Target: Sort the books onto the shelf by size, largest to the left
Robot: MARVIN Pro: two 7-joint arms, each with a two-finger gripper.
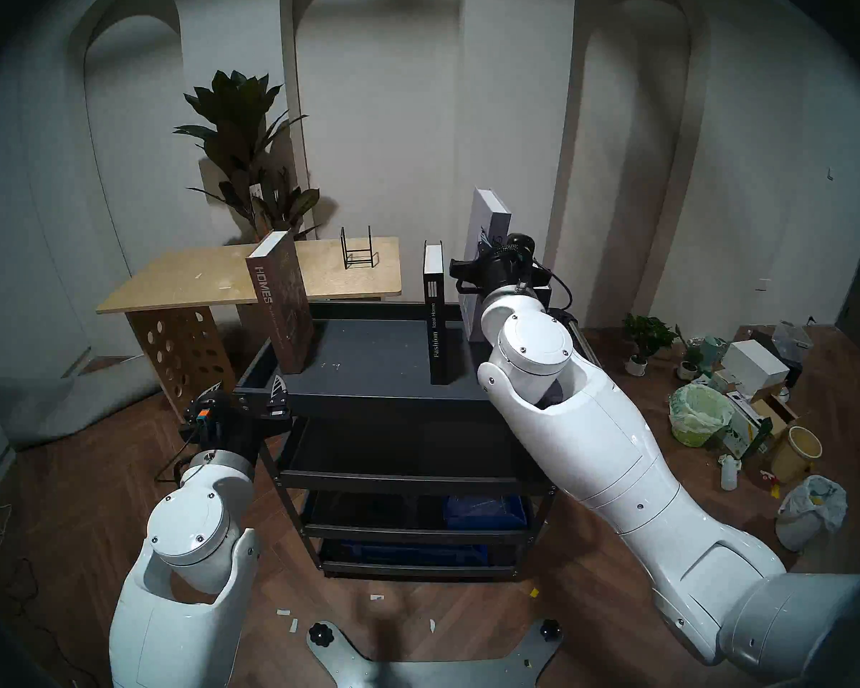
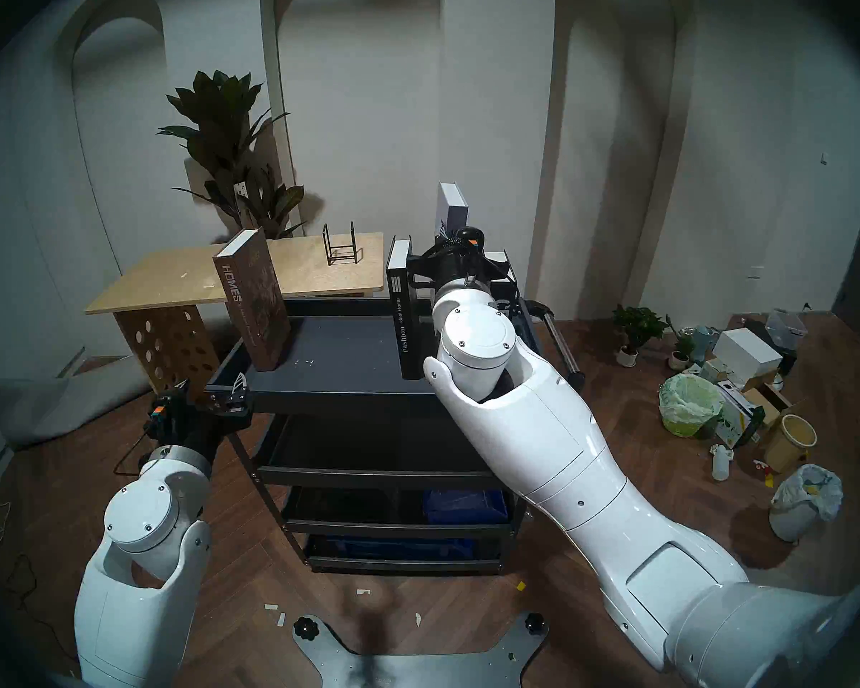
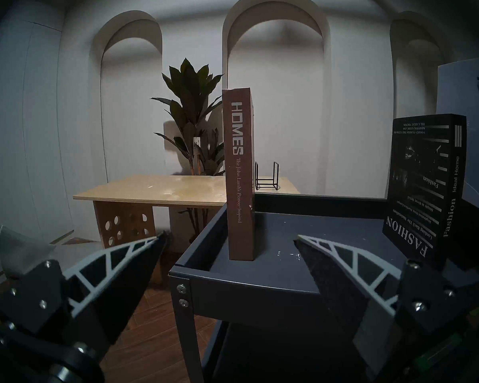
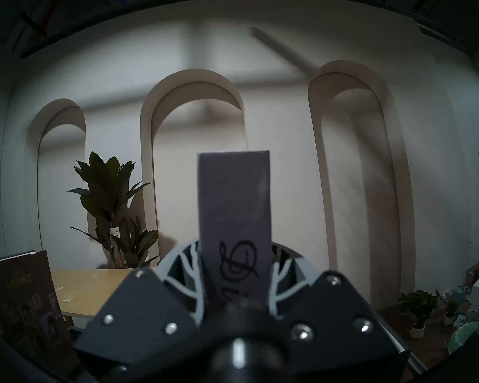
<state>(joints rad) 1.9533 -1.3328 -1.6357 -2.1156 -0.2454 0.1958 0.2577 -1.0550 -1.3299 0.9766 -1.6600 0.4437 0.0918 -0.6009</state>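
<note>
With the right gripper clamped on the grey book and the left gripper wide apart and empty, the grey book could knock over the slim black Fashion book at its 9 o'clock while being lowered onto the shelf.

Brown HOMES upright at shelf left; black Fashion upright right; grey book lifted upright beside it.
</note>
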